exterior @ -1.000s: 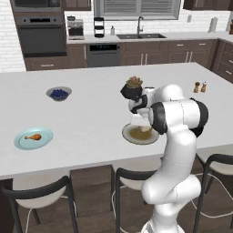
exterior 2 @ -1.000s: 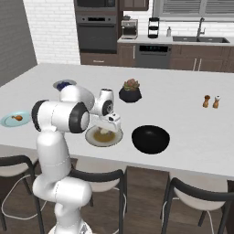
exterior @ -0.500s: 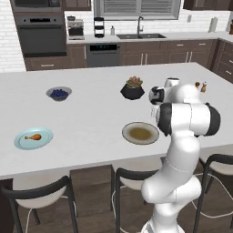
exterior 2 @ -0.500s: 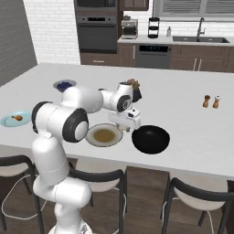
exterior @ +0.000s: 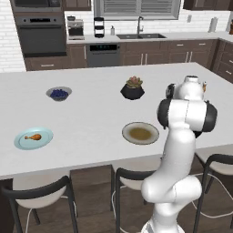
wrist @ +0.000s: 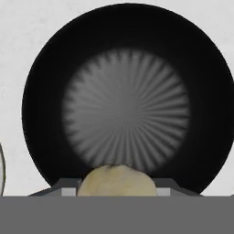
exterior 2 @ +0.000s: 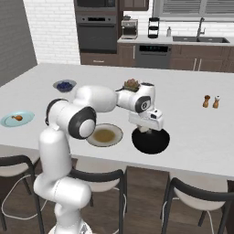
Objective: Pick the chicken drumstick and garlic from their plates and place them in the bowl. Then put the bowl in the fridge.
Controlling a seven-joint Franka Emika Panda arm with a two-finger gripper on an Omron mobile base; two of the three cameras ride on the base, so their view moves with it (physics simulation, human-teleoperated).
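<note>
- Garlic (wrist: 116, 180) sits clamped between the gripper (exterior 2: 147, 129) fingers, directly above the black bowl (exterior 2: 151, 140), whose ribbed inside holds nothing.
- Chicken drumstick (exterior: 32, 137) lies on the light blue plate (exterior: 33, 139), far to the arm's left on the bench (exterior: 91, 118).
- Grey-rimmed plate (exterior 2: 104, 135) just beside the bowl is bare.
- A second ago the gripper hung over that plate; it has since swung across to the bowl.

Base views flank the counter (exterior: 91, 113); hand view seemingly faces down.
</note>
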